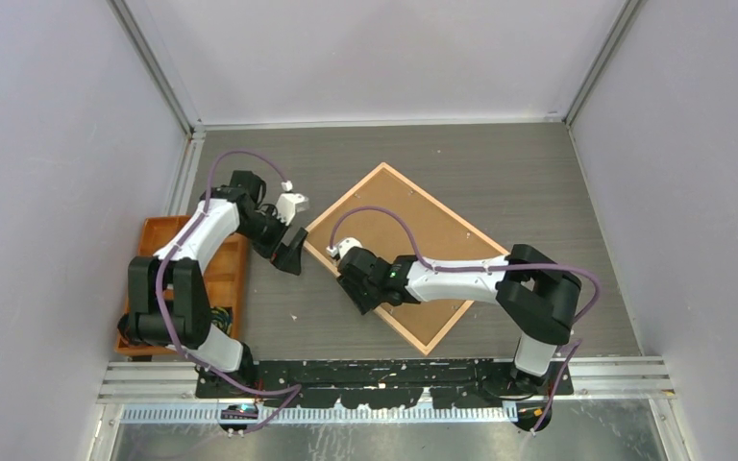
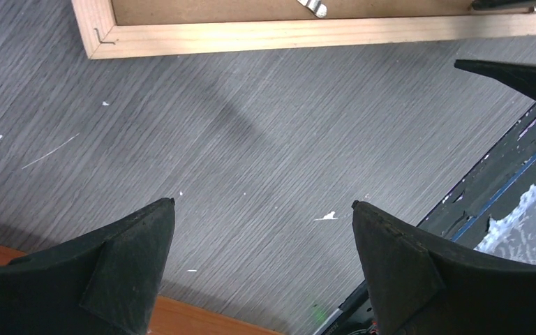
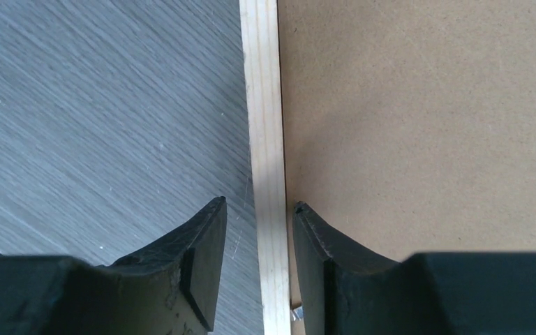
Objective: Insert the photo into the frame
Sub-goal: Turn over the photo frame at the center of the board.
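- The frame (image 1: 344, 198) lies flat and skewed on the grey table (image 1: 519, 173), filled edge to edge by a brown backing board (image 1: 432, 230).
- At the frame's near-left side, the right gripper (image 3: 259, 209) straddles one wood strip, its jaws slightly apart, one over the table and one over the board.
- Just off the frame's left corner, the left gripper (image 2: 263, 204) hovers with its jaws wide apart, holding nothing.
- Left of the frame, an orange tray (image 1: 226, 288) sits under the left arm; its contents cannot be made out.

no text, label, brand, number or sign can be read in any view.
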`<state>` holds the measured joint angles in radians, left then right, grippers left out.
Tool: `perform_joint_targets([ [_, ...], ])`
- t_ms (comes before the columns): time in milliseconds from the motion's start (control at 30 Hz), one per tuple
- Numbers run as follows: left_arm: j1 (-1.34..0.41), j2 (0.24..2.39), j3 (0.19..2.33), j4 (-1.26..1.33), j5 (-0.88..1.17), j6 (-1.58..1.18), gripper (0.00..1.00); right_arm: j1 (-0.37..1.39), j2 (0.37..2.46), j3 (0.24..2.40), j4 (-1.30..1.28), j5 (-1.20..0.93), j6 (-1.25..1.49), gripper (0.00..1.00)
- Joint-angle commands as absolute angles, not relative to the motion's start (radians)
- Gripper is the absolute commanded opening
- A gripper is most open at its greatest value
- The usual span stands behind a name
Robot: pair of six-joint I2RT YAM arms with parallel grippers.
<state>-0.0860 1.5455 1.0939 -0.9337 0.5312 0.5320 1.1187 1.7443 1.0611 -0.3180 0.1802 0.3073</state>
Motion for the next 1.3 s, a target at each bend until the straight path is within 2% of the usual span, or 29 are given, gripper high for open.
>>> perform_joint_targets([
  [0, -0.104, 1.486, 1.067, -0.890, 0.525, 0.600, 1.00, 1.125, 1.752, 1.074, -0.245, 0.227, 0.295, 0.44],
  [133, -0.113, 1.481, 1.061, -0.882, 0.502, 0.614, 1.00, 1.125, 1.768, 1.076, -0.242, 0.241, 0.291, 0.33],
  [300, -0.152, 1.428, 1.012, -0.846, 0.435, 0.679, 1.00, 1.124, 1.776, 1.087, -0.249, 0.261, 0.285, 0.02],
  [333, -0.168, 1.402, 0.987, -0.807, 0.417, 0.687, 1.00, 1.126, 1.776, 1.091, -0.254, 0.267, 0.284, 0.01],
  [633, -0.214, 1.159, 0.730, -0.410, 0.408, 0.905, 1.00, 1.121, 1.655, 1.175, -0.334, 0.208, 0.236, 0.01],
  [867, -0.244, 0.832, 0.401, -0.022, 0.630, 1.293, 1.00, 1.058, 1.566, 1.239, -0.397, 0.000, 0.298, 0.01],
  [1033, -0.263, 0.864, 0.303, 0.329, 0.691, 1.371, 0.99, 1.008, 1.534, 1.258, -0.416, -0.137, 0.341, 0.01],
  [1267, -0.279, 0.966, 0.334, 0.440, 0.745, 1.475, 0.90, 0.975, 1.521, 1.290, -0.463, -0.221, 0.360, 0.01],
])
